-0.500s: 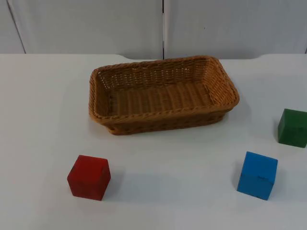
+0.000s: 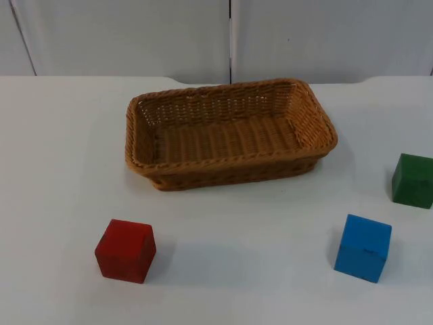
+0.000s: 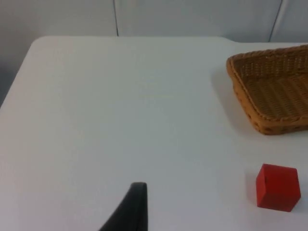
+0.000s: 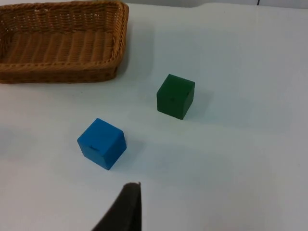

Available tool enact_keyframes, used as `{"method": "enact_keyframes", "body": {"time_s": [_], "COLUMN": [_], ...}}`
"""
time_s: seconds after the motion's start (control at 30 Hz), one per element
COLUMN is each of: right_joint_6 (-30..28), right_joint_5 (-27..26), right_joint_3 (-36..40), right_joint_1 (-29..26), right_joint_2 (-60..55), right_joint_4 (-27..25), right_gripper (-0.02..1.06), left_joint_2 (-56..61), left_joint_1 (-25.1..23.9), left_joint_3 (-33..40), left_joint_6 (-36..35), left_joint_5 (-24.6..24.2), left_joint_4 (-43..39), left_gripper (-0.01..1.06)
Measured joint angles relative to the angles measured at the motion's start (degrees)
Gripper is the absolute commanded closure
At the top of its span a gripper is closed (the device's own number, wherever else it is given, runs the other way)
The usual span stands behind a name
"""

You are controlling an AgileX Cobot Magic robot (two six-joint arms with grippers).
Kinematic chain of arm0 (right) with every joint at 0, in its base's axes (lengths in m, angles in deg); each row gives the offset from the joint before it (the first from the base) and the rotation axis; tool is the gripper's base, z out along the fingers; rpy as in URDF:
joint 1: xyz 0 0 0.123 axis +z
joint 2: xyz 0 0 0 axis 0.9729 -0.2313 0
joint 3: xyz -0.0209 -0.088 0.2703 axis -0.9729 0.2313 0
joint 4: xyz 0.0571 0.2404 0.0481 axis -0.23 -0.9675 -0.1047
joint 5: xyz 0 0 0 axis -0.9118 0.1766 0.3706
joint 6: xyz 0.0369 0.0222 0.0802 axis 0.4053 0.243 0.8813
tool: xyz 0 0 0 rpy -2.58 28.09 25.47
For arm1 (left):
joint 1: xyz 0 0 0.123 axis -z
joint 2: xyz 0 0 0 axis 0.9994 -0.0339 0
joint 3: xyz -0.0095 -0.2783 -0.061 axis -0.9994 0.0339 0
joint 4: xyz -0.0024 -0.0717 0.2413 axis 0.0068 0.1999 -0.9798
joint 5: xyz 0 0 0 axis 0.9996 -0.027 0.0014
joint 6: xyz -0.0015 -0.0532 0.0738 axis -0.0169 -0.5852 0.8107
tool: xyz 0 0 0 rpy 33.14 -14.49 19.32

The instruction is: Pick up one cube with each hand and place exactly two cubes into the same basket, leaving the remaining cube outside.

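A lab test bench is suggested by a bare white tabletop (image 2: 216,284) closed off by grey partition panels (image 2: 135,34).

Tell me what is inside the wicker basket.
The wicker basket holds nothing; its woven floor is bare. The red cube, blue cube and green cube all sit outside on the table.

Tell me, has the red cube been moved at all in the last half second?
No. In the top view the red cube sits at the same spot in front of the basket, off its left corner, untouched on the table.
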Motion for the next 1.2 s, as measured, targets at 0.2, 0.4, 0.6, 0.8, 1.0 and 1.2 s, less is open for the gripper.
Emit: {"method": "enact_keyframes", "body": {"time_s": [0.2,0.4,0.6,0.8,1.0,1.2], "right_joint_6": [-0.46,-0.82,-0.82,-0.82,-1.32,-2.19], "right_joint_5": [-1.1,-3.09,-4.21,-5.38,-6.96,-8.93], "right_joint_3": [-1.6,-1.74,-1.74,-1.74,-1.74,-1.74], "right_joint_1": [0.0,0.0,0.0,0.0,0.0,0.0], "right_joint_2": [-5.46,-10.01,-14.3,-18.41,-23.15,-28.17], "right_joint_4": [0.0,0.0,0.0,0.0,0.0,0.0], "right_gripper": [0.0,0.0,0.0,0.0,0.0,0.0], "left_joint_2": [-2.03,-4.19,-7.26,-10.37,-14.18,-17.99], "left_joint_1": [0.0,0.0,0.0,0.0,0.0,0.0], "left_joint_3": [-1.81,-1.92,-1.94,-1.94,-1.94,-1.94], "left_joint_6": [0.0,0.0,0.0,1.01,1.28,3.47], "left_joint_5": [0.79,2.0,3.26,5.7,6.49,7.48], "left_joint_4": [0.09,1.42,3.14,4.55,4.79,6.71], "left_gripper": [0.0,0.0,0.0,0.0,0.0,0.0]}}
